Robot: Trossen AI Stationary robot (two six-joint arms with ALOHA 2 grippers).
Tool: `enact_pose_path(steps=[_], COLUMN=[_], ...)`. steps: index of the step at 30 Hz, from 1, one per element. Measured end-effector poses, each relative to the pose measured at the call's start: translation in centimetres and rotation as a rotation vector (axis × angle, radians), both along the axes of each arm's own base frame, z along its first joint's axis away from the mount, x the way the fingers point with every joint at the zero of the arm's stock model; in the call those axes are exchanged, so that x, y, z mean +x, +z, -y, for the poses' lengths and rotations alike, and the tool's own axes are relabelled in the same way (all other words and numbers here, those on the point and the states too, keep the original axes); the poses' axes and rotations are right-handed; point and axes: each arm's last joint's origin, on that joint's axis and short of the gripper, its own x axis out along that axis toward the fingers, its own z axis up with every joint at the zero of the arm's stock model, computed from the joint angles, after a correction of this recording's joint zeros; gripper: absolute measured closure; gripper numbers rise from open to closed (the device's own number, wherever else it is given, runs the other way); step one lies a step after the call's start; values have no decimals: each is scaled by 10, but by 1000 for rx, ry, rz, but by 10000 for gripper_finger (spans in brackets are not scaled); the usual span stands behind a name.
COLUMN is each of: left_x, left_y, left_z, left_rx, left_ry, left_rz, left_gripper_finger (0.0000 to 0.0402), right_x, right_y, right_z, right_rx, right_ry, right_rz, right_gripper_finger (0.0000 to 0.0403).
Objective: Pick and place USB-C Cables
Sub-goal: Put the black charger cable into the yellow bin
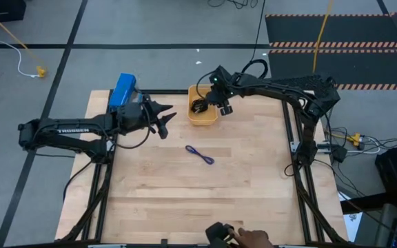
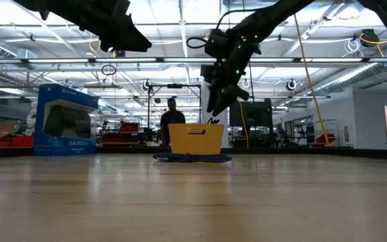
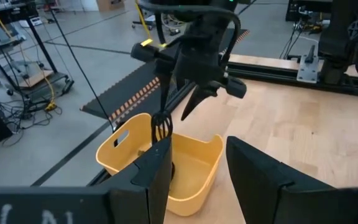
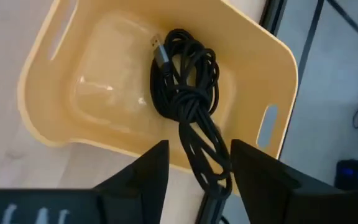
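The orange tray (image 1: 202, 116) stands at the table's far side. A black USB-C cable bundle (image 4: 182, 81) lies in it, and some strands (image 4: 207, 165) rise between the fingers of my open right gripper (image 1: 218, 96), which hangs just above the tray pointing down. In the left wrist view these strands (image 3: 161, 121) hang beside one right finger. The blue-purple cable (image 1: 200, 155) lies flat mid-table. My left gripper (image 1: 165, 119) is open and hovers left of the tray, touching nothing. A second black cable does not show clearly. My right gripper stands open above the tray, pointing down, with the black cable's upper strands (image 4: 210, 174) between its fingers, close to one finger (image 4: 253, 174). The bundle's main coil rests on the tray floor. I cannot tell whether the strands touch that finger.
A blue box (image 1: 123, 89) stands at the table's far left corner, behind my left arm. At the near edge a person's hand (image 1: 250, 239) rests beside a small dark object (image 1: 218, 232). Bare wood lies around the blue-purple cable. A person stands in the room beyond (image 2: 172, 117).
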Motion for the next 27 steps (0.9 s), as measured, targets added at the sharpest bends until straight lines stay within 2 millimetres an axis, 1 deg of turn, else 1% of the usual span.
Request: enact_pose_path(steps=[6,8,11,15,22,24,27], left_x=[0,0,0,0,0,0,0], left_y=[0,0,1,1,1,1,1], left_z=[0,0,0,0,0,0,0], left_rx=[9,7,8,8,10,10,10], left_ry=[-7,-17,-20,-20,-20,-21,-20], left_rz=[-4,-2,5,5,4,5,5], left_gripper_finger=[245,245,245,245,245,245,245], right_x=[3,3,6,7,6,8,14], right_y=[-18,-21,-23,-24,-23,-22,-17], right_z=[6,9,13,15,16,14,8], right_rx=[-3,-6,-55,-95,-95,-104,-124], right_ry=[33,24,4,12,0,6,14], right_rz=[-48,-54,-56,-63,-58,-54,-15], right_gripper_finger=[236,236,242,276,383,396,392])
